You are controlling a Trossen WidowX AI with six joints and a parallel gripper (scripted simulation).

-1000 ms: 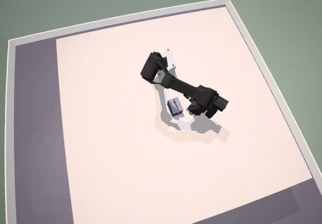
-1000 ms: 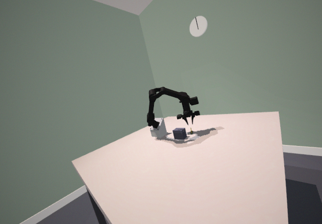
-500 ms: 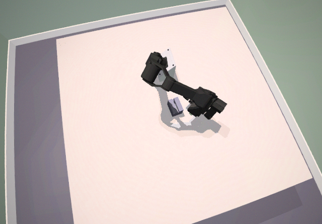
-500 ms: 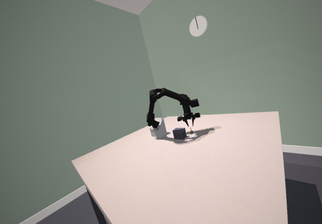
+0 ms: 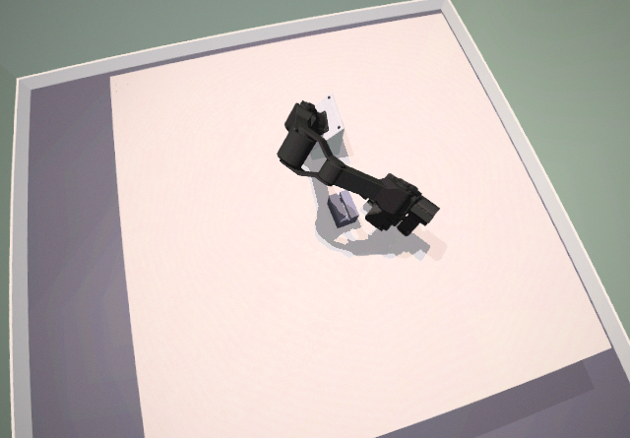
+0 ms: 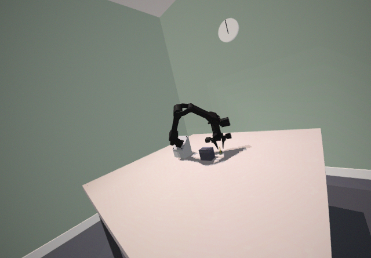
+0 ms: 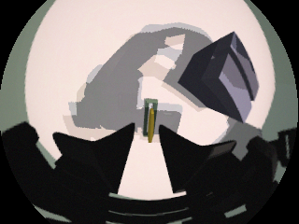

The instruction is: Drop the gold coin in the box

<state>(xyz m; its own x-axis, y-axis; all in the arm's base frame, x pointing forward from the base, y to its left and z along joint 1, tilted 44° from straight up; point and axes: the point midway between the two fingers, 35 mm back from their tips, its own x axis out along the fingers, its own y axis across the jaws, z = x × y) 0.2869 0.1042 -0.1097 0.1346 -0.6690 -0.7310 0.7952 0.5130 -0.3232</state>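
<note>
The gold coin [image 7: 150,126] [image 6: 219,149] stands on edge in the small dark-green holder [image 7: 150,101] [image 6: 221,152]. In the wrist view it appears edge-on, just beyond and between the fingertips. My gripper [image 7: 146,126] [image 6: 219,148] is open and empty, pointing down just above the coin. In the top view the arm hides the coin and holder. The grey box [image 5: 343,210] [image 6: 206,153] [image 7: 206,77] stands closed beside the holder, and its narrow lid slot shows in the wrist view at the upper right.
The pale mounting block [image 5: 331,141] [image 6: 183,150] stands under the arm's base, behind the box. The arm reaches over the table [image 5: 228,295] [image 6: 224,201] past the box. The box stands close beside the gripper, on its right in the wrist view.
</note>
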